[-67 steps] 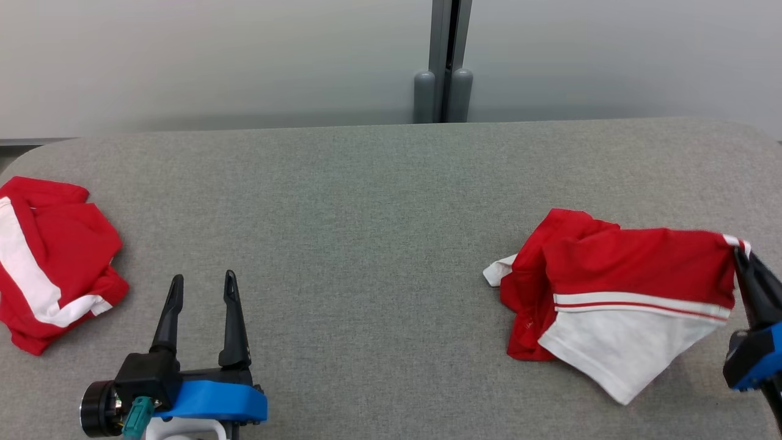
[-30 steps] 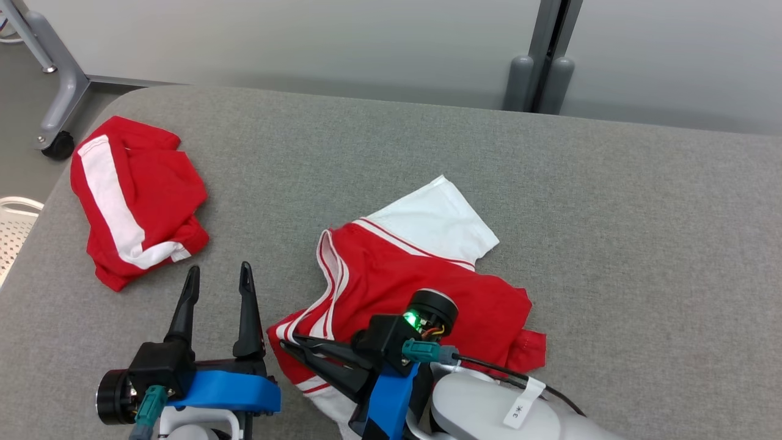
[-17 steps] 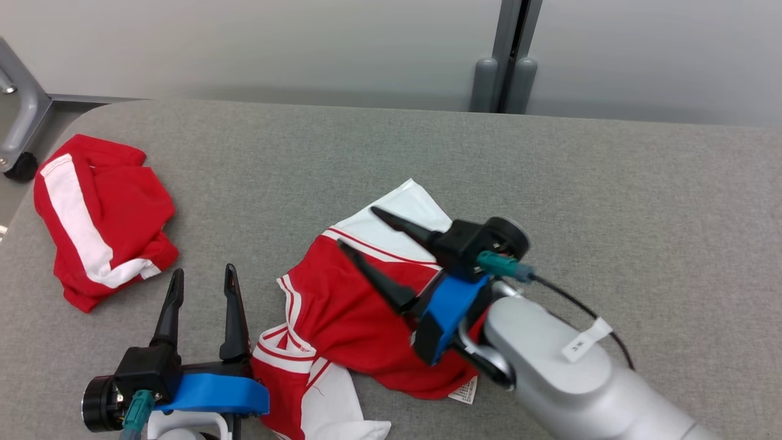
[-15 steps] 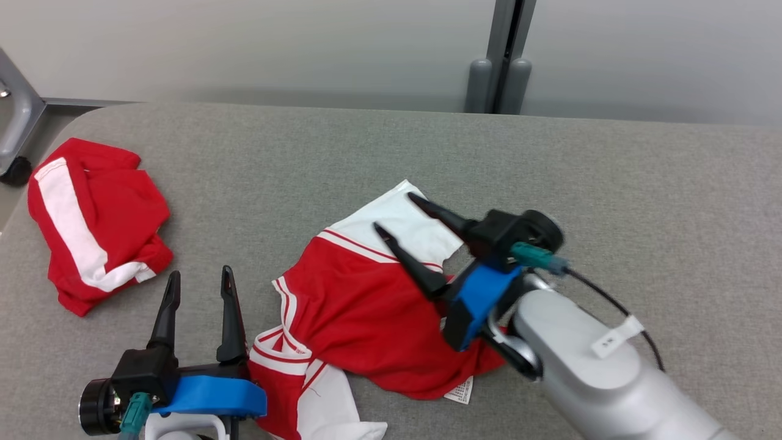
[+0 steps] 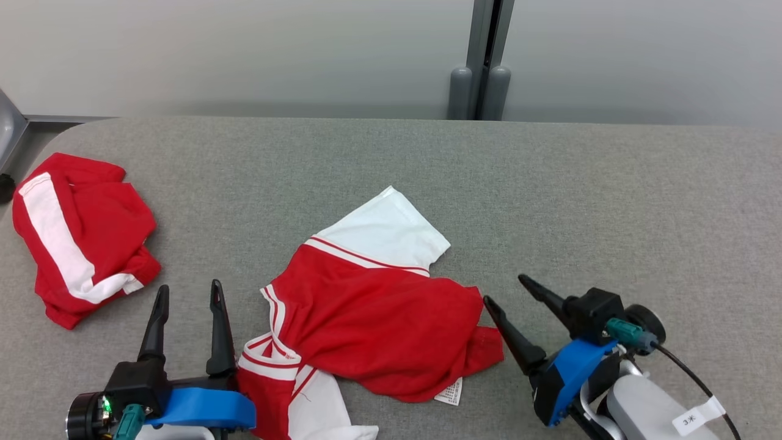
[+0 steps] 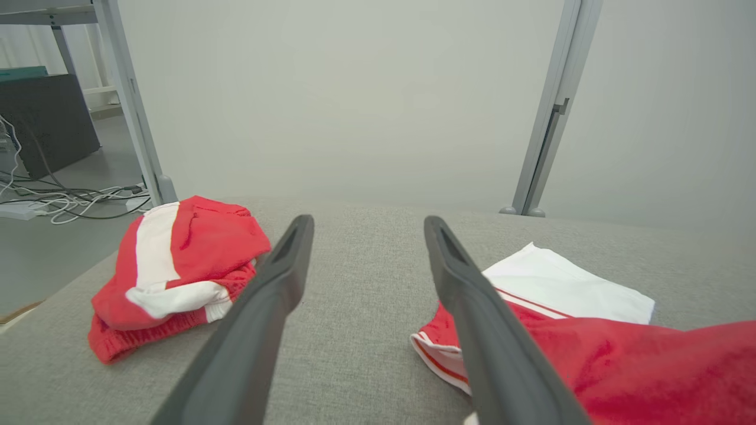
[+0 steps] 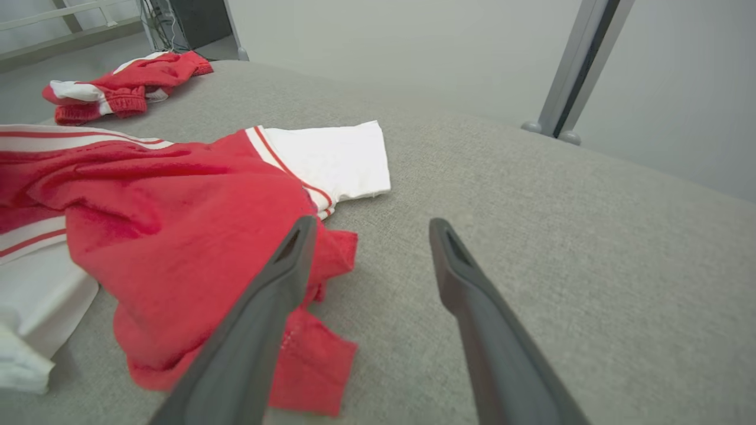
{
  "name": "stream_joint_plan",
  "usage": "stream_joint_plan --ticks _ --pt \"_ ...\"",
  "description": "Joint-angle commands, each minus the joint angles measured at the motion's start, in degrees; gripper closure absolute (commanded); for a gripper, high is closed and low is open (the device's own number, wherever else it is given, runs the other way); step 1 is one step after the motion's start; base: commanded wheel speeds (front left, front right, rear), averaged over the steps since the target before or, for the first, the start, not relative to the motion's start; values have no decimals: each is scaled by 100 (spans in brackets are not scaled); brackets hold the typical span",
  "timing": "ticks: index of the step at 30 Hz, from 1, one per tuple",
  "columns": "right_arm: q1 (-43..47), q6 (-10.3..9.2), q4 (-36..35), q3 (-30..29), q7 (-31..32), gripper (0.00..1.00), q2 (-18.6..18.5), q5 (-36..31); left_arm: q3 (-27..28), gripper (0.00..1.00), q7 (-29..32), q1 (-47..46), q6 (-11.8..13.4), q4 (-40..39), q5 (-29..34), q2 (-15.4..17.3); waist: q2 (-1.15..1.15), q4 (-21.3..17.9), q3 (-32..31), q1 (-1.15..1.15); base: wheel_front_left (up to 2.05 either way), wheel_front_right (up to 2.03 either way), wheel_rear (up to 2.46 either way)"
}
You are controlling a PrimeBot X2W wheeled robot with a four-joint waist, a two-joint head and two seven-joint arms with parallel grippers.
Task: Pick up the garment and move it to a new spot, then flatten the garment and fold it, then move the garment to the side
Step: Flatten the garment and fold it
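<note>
One crumpled red and white cotton shirt (image 5: 366,324) lies on the near middle of the grey fabric-covered desk (image 5: 580,195), its white sleeve (image 5: 385,229) pointing toward the far side. The left tool (image 5: 188,286) sits just left of the shirt's striped edge, its two dark fingers apart and empty. The right tool (image 5: 504,288) sits just right of the shirt's red edge, fingers likewise apart, gripping nothing. A bundled red garment with a white stripe (image 5: 79,244) lies well apart at the left.
</note>
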Motion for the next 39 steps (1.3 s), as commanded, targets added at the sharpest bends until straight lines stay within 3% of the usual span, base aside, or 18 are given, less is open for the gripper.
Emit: stream_joint_plan --ticks 1,8,14,15,17,18,19,23,30,35,38,39 --pt "149 1 -86 0 69 0 -8 98 39 0 -15 10 -13 4 44 -6 0 2 -8 0 0 0 0" --pt "555 1 -147 181 679 0 40 158 71 0 -15 76 -7 55 222 1 0 82 -20 0 0 0 0" --pt "438 1 345 377 867 0 142 107 73 0 -15 81 11 89 219 -1 0 156 1 0 0 0 0" --pt "380 1 490 414 879 7 154 69 81 0 -15 64 -5 102 213 -1 0 165 2 0 0 0 0" --pt "301 1 747 420 812 80 258 138 91 0 -15 35 -13 134 210 -3 0 174 2 0 0 0 0" --pt "271 1 872 454 778 96 278 150 96 0 -15 29 -12 142 208 -4 0 175 3 0 0 0 0" --pt "219 1 987 450 711 100 289 187 107 0 -15 27 -12 152 204 -2 0 171 3 0 0 0 0" --pt "87 1 1197 257 347 100 304 420 152 0 -15 90 11 158 191 -4 0 126 -38 0 0 0 0" --pt "528 1 861 -609 -40 100 -158 880 179 0 -15 225 67 132 134 -6 0 -37 -143 0 0 0 0" --pt "1319 1 263 -1407 214 100 -576 1012 166 0 -15 235 86 127 71 -6 0 -153 -161 0 0 0 0" --pt "1794 1 -125 -1830 559 100 -602 1099 162 0 -15 234 91 101 49 -7 0 -239 -130 0 0 0 0" --pt "1889 1 -257 -1952 617 94 -647 1007 159 0 -15 240 100 93 35 -5 0 -268 -118 0 0 0 0"
